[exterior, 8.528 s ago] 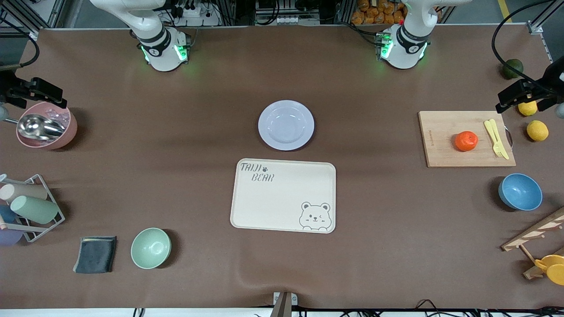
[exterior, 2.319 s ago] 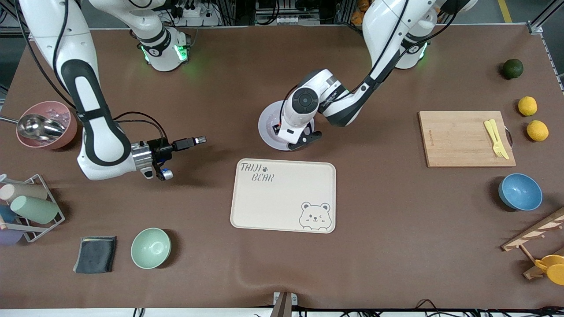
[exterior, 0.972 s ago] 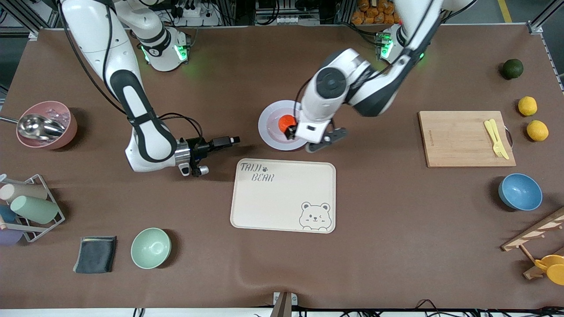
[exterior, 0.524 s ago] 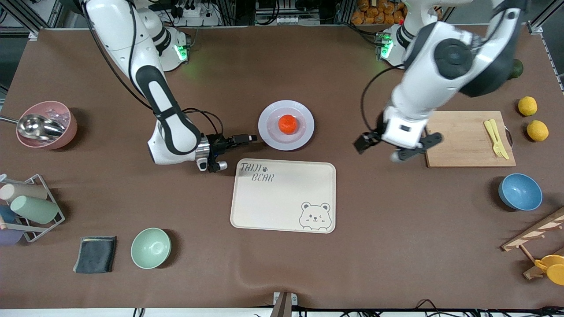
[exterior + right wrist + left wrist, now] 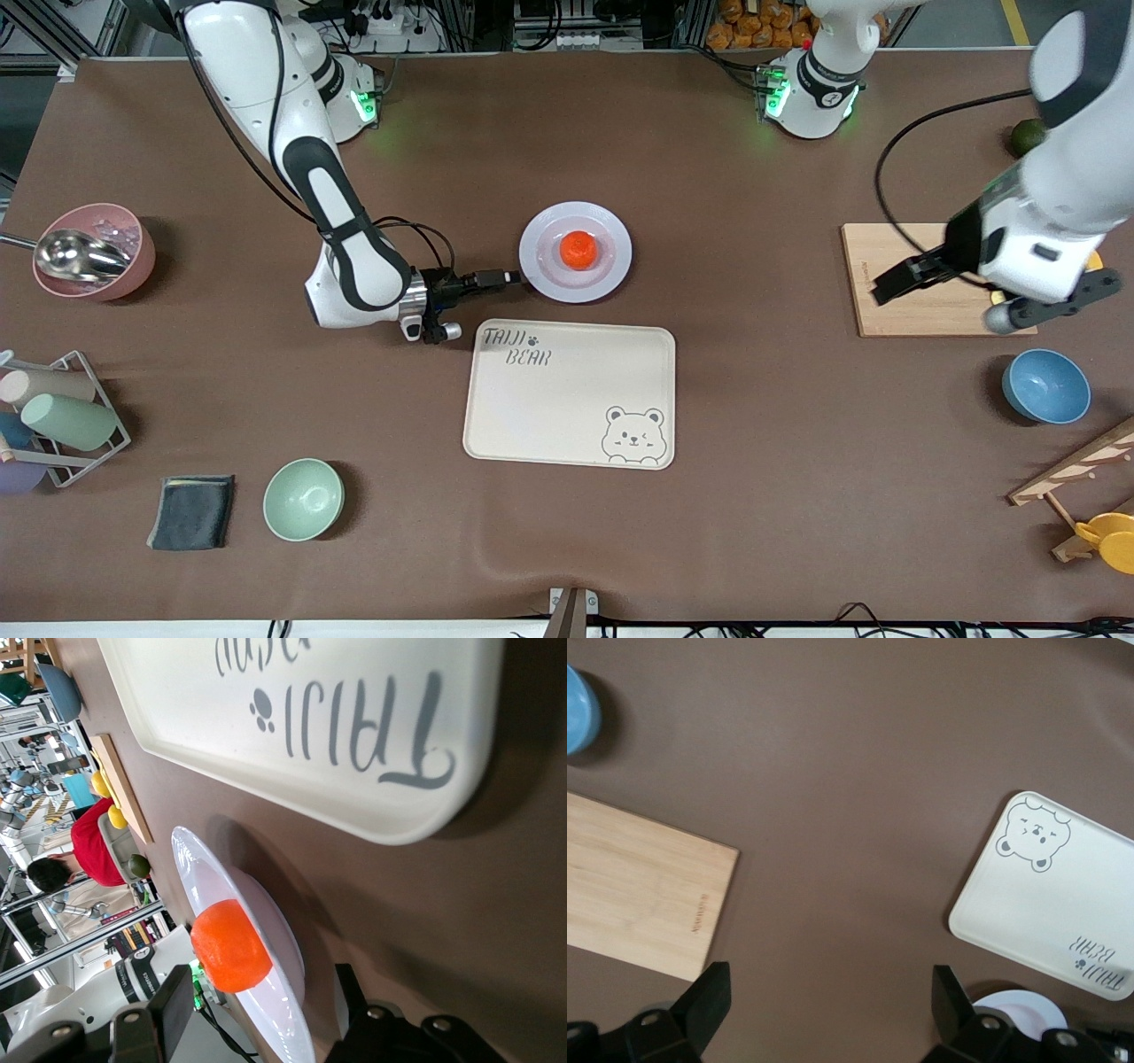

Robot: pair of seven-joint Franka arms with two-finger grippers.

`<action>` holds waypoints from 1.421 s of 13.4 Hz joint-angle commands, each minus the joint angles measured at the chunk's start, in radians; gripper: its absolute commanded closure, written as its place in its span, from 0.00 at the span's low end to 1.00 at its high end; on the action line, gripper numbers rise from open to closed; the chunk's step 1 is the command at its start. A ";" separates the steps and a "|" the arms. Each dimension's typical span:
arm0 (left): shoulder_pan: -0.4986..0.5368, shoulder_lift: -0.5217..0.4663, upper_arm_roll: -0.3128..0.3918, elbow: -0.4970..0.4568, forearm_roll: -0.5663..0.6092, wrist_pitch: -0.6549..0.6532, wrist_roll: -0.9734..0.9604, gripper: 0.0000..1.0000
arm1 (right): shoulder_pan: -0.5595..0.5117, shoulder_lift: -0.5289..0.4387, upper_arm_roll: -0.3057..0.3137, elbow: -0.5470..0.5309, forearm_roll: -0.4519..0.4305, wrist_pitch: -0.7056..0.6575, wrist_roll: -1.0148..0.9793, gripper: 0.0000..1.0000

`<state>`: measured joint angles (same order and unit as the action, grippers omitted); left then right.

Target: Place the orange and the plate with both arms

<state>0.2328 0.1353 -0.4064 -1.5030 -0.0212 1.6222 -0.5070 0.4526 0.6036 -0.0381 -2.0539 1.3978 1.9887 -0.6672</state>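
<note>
The orange (image 5: pixel 578 249) lies in the middle of the pale lavender plate (image 5: pixel 620 237), which stands just farther from the front camera than the cream bear tray (image 5: pixel 567 399). My right gripper (image 5: pixel 509 278) is low at the plate's rim on the right arm's side. In the right wrist view it (image 5: pixel 266 1019) is open with one finger on each side of the rim of the plate (image 5: pixel 213 873), and the orange (image 5: pixel 229 946) sits just past it. My left gripper (image 5: pixel 957 297) is open and empty, up over the wooden cutting board (image 5: pixel 873 248). It (image 5: pixel 828 1019) holds nothing in the left wrist view.
A blue bowl (image 5: pixel 1045 385) and a dark green fruit (image 5: pixel 1026 135) are at the left arm's end. A mint bowl (image 5: pixel 303 499), grey cloth (image 5: pixel 191 511), cup rack (image 5: pixel 53 421) and pink bowl with scoop (image 5: pixel 93 252) are at the right arm's end.
The left gripper let go of the orange on the plate, rose and swung away to over the cutting board. The right gripper moved in to the plate's rim.
</note>
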 commanded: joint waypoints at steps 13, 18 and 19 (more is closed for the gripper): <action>-0.288 -0.131 0.388 0.035 0.015 -0.177 0.412 0.00 | 0.087 0.018 -0.002 -0.029 0.130 0.001 -0.078 0.66; -0.288 -0.129 0.382 0.023 0.013 -0.170 0.394 0.00 | 0.087 0.018 -0.003 -0.029 0.130 0.018 -0.084 1.00; -0.288 -0.129 0.382 0.026 0.013 -0.170 0.395 0.00 | 0.087 0.018 -0.003 -0.028 0.132 0.019 -0.084 1.00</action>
<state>-0.0434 0.0320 -0.0321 -1.4574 -0.0177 1.4532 -0.1156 0.5300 0.6254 -0.0355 -2.0657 1.5111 1.9770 -0.7354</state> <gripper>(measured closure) 0.000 0.934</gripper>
